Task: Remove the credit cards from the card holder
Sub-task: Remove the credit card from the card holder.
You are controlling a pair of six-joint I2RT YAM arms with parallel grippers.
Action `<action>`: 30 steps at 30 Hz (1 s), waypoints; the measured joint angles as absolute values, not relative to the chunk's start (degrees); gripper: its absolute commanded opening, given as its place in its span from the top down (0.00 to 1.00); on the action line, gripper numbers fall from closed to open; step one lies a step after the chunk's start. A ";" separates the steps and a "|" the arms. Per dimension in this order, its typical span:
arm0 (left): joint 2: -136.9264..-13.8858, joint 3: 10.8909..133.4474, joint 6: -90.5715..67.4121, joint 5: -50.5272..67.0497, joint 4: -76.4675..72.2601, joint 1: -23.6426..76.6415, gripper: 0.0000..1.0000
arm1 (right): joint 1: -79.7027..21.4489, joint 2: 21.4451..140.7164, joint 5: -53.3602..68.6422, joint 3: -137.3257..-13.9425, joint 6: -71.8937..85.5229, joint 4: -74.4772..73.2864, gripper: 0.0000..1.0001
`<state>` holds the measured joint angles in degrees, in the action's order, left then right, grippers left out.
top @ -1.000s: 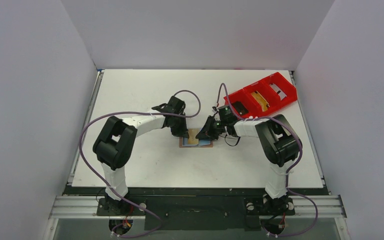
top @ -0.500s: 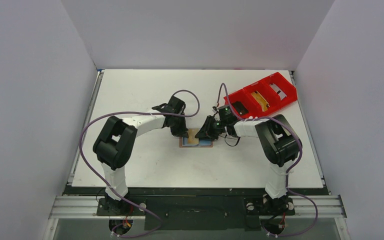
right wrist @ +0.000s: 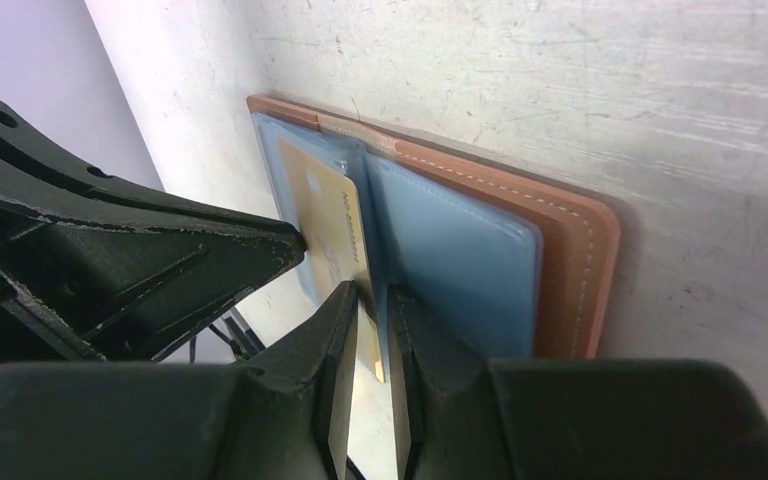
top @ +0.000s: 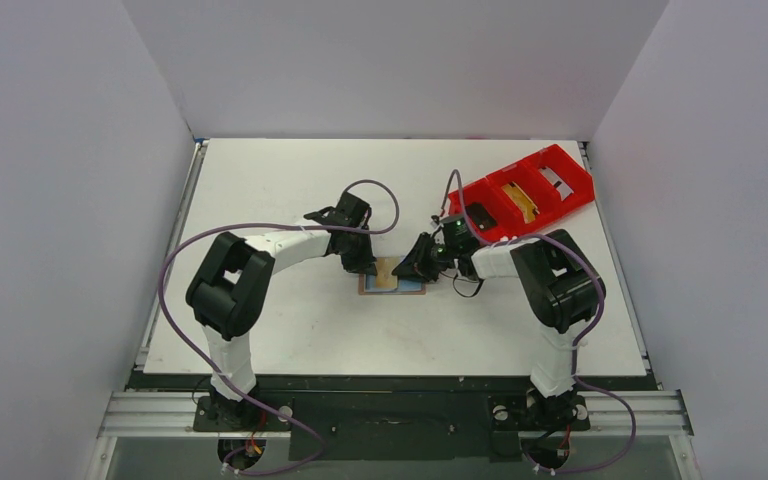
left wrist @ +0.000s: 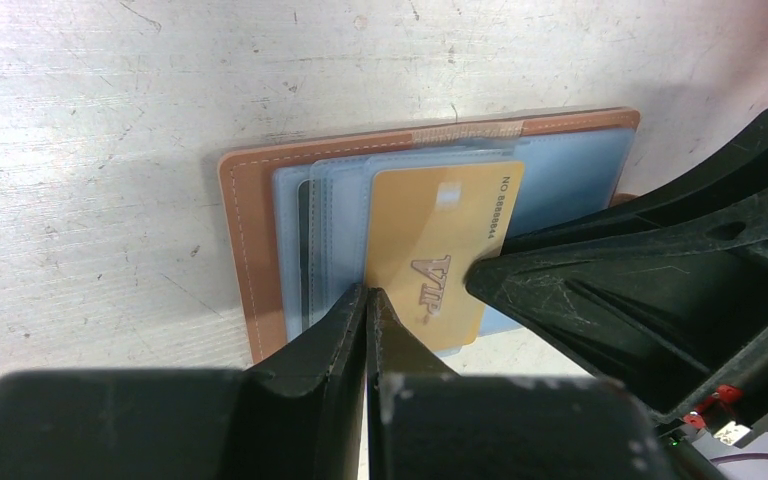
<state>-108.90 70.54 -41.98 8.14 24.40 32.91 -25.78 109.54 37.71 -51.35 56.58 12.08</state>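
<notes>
The tan card holder lies open on the table between my grippers, pale blue inner faces up. A gold credit card marked VIP sticks partway out of its pocket, toward the holder's middle. My left gripper is shut and empty, its tips pressed on the holder beside the card. My right gripper is closed to a narrow gap on the gold card's edge, the card standing between its fingertips. More cards sit deeper in the blue pockets.
A red compartment tray with small items stands at the back right of the white table. Grey walls enclose the table on three sides. Purple cables loop over both arms.
The right wrist has shifted slightly to the right while its fingers stay at the card. The left arm and the card holder have not moved.
</notes>
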 measured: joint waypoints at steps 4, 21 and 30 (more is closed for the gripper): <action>-108.99 70.57 -42.04 8.14 24.40 32.91 1.00 | -25.26 109.54 38.13 -49.71 58.43 15.03 0.86; -109.43 71.13 -42.44 8.10 24.77 32.84 1.00 | -24.40 109.54 38.85 -45.93 64.90 24.14 0.95; -109.58 71.33 -42.44 8.08 24.88 32.77 1.00 | -24.49 109.54 38.85 -45.93 65.23 24.64 1.00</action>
